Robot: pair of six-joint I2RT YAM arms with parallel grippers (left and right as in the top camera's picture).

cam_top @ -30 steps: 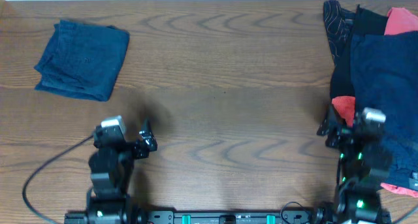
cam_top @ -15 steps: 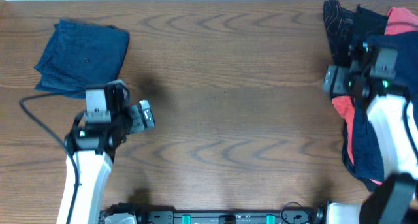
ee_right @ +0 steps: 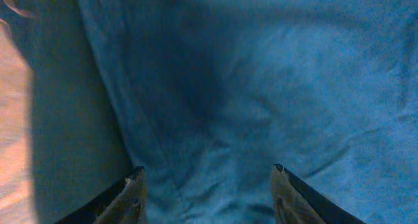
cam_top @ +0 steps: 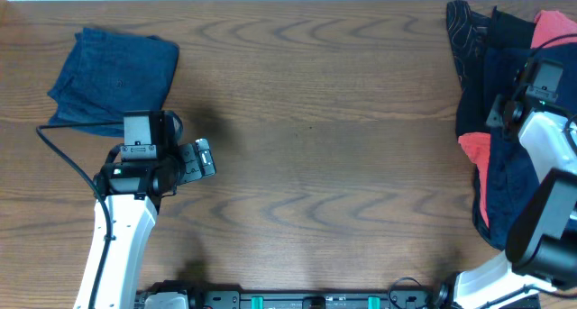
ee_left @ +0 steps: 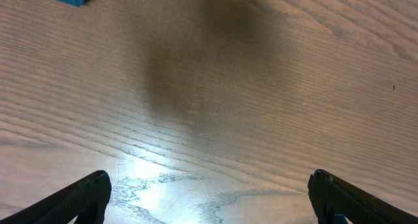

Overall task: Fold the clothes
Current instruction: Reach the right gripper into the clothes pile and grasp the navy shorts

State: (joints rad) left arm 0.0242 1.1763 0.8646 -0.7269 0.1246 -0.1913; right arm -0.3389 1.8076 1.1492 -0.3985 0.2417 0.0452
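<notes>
A folded dark blue garment point(cam_top: 115, 82) lies at the table's far left. A heap of unfolded clothes point(cam_top: 505, 102) in dark blue, red and black lies at the right edge. My left gripper point(cam_top: 206, 158) is open and empty over bare wood, just right of the folded garment; its fingertips point(ee_left: 209, 191) frame bare table. My right gripper point(cam_top: 501, 111) is open and hovers over the heap; its fingers point(ee_right: 208, 178) straddle dark blue cloth point(ee_right: 248, 87) without pinching it.
The wooden table point(cam_top: 315, 147) spans the view. A black patterned garment point(cam_top: 464, 34) lies at the heap's top left, and a red one point(cam_top: 552, 28) at the top right. The left arm's cable point(cam_top: 63, 156) loops beside the folded garment.
Only the right gripper has moved much. The left gripper stayed beside the folded garment. The right gripper moved down and right over the clothes heap.
</notes>
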